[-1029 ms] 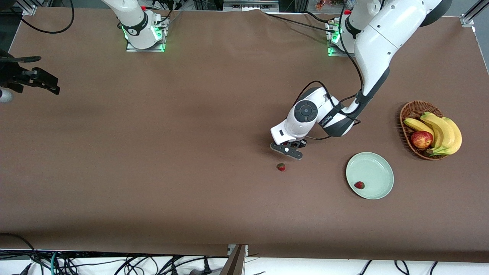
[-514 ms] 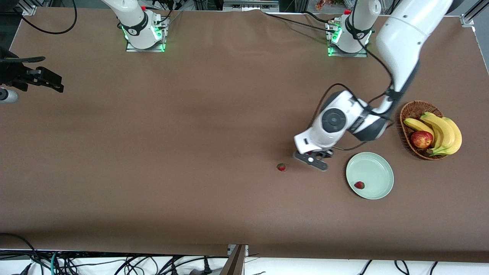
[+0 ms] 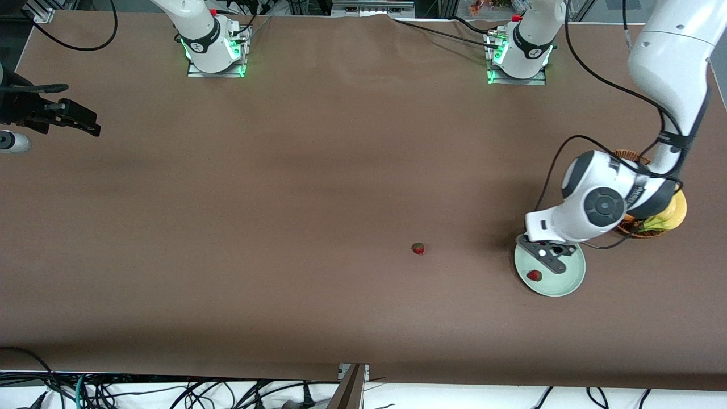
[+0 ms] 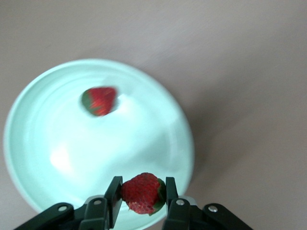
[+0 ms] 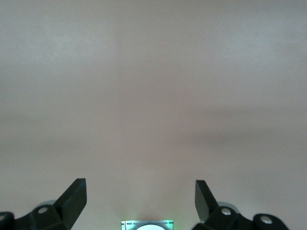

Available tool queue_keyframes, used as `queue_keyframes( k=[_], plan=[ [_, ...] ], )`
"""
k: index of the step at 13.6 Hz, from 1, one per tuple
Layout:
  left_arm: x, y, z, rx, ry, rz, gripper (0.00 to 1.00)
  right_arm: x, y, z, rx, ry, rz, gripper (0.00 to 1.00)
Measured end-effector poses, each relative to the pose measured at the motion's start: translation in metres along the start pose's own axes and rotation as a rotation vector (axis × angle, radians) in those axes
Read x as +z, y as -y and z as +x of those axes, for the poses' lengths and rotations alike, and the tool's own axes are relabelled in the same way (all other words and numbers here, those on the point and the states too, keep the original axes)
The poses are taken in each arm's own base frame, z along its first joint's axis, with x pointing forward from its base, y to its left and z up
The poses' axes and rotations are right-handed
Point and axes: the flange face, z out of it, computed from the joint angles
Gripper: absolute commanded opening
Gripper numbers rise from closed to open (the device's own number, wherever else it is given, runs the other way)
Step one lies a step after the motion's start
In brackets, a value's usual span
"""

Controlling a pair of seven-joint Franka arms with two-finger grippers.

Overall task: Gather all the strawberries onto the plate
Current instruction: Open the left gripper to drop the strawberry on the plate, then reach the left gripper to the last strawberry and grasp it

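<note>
My left gripper (image 3: 546, 255) is shut on a strawberry (image 4: 142, 192) and holds it over the edge of the pale mint-green plate (image 3: 569, 282). A second strawberry (image 3: 533, 275) lies in the plate; it also shows in the left wrist view (image 4: 100, 100) on the plate (image 4: 53, 158). A third strawberry (image 3: 418, 248) lies on the bare table, beside the plate toward the right arm's end. My right gripper (image 3: 79, 116) waits open and empty over the right arm's end of the table; its open fingers frame bare table in the right wrist view (image 5: 140, 196).
A brown wicker basket (image 3: 626, 155) with bananas (image 3: 676, 210) stands next to the plate, farther from the front camera, mostly covered by my left arm. Both arm bases stand along the table's back edge. Cables hang below the table's front edge.
My left gripper has moved with its strawberry from beside the loose strawberry toward the left arm's end, and is now over the plate. The right gripper has barely shifted.
</note>
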Motion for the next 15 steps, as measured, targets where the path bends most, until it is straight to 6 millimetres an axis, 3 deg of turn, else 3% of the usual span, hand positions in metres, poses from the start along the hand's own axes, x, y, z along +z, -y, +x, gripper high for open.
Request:
queue_keyframes(
  k=[4,8,12,15],
  plan=[
    [0.001,0.002,0.001,0.015,-0.017,-0.004,1.00,0.002,0.001,0.001,0.005,0.008,0.014,1.00],
    [-0.017,-0.030,0.023,-0.016,-0.042,-0.090,1.00,0.002,0.003,0.003,0.003,0.006,0.014,1.00],
    [-0.049,-0.087,0.066,-0.201,-0.107,-0.258,1.00,0.001,0.005,0.005,-0.001,0.003,0.013,1.00],
    [-0.075,-0.159,0.119,-0.256,-0.123,-0.276,1.00,0.001,0.006,0.005,-0.002,0.003,0.013,1.00]
  ],
)
